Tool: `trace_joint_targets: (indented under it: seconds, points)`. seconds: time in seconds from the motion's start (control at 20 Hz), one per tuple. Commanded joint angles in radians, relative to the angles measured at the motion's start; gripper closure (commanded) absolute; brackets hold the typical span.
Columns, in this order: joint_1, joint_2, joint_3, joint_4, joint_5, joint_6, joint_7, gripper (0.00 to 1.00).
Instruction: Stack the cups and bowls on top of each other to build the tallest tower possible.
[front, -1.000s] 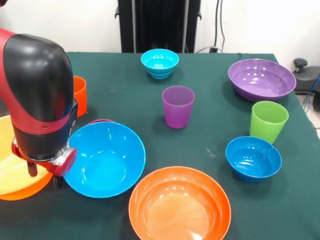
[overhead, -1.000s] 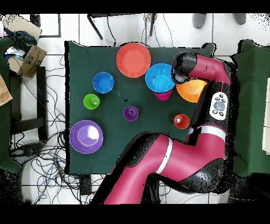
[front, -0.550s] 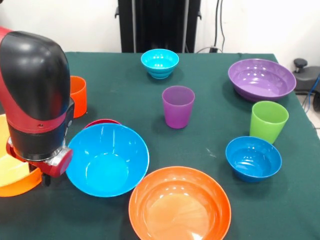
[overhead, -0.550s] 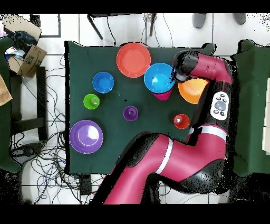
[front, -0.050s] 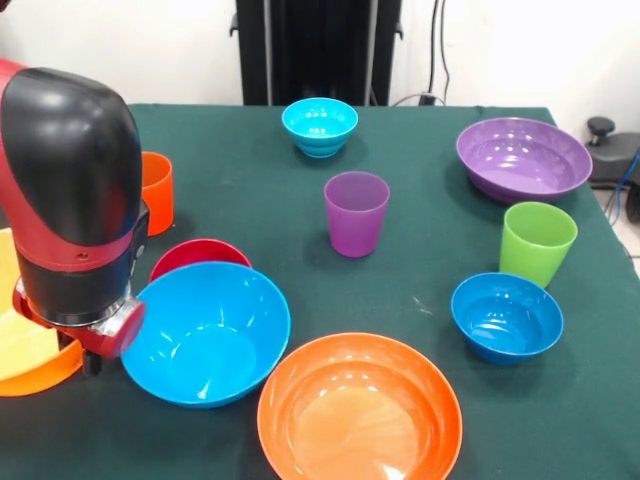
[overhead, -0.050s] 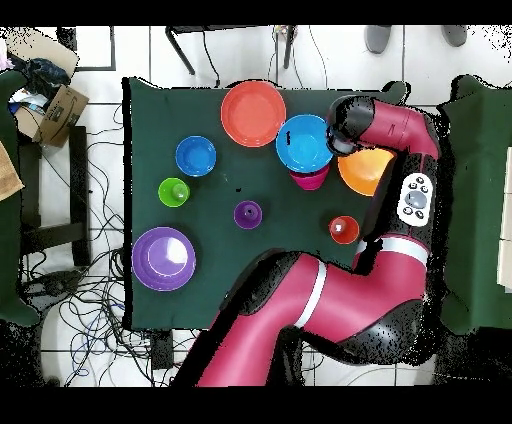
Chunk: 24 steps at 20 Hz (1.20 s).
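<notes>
Front view first: every bowl and cup is seen empty. The sky-blue bowl is tilted toward the camera, its left rim just beside the jaws, which are mostly hidden under the black and red wrist, so whether they're apart or clamped on a rim can't be told. Behind the blue bowl the small magenta bowl is half covered by it. The yellow-orange bowl is cut off at the left edge, with the orange cup behind the arm. The orange-red bowl sits at the front of the counter, the purple cup in the middle, the cyan bowl at the back. On the right are found the purple bowl, the green cup and the dark blue bowl.

Overhead view: the yellow-orange bowl is shown nearly whole here, just beside the sky-blue bowl, which overlaps the magenta one. The jaws are buried under the arm. Nothing is stacked yet.
</notes>
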<state>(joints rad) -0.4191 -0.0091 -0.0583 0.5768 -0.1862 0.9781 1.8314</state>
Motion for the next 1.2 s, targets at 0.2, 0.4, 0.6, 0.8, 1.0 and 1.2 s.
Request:
trace_joint_targets:
  seconds: [0.2, 0.4, 0.6, 0.8, 1.0, 1.2]
  points:
    - [0.042, -0.042, 0.055, 0.096, -0.048, 0.139, -0.268, 1.0]
    - [0.069, -0.123, 0.032, 0.128, -0.035, 0.224, -0.257, 1.0]
    - [0.084, -0.15, 0.028, 0.099, -0.031, 0.308, -0.252, 1.0]
    - [0.092, -0.16, 0.029, 0.07, -0.036, 0.36, -0.252, 1.0]
    - [0.101, -0.184, 0.035, 0.066, -0.036, 0.39, -0.26, 1.0]
    - [0.115, -0.201, 0.046, 0.054, -0.028, 0.441, -0.254, 1.0]
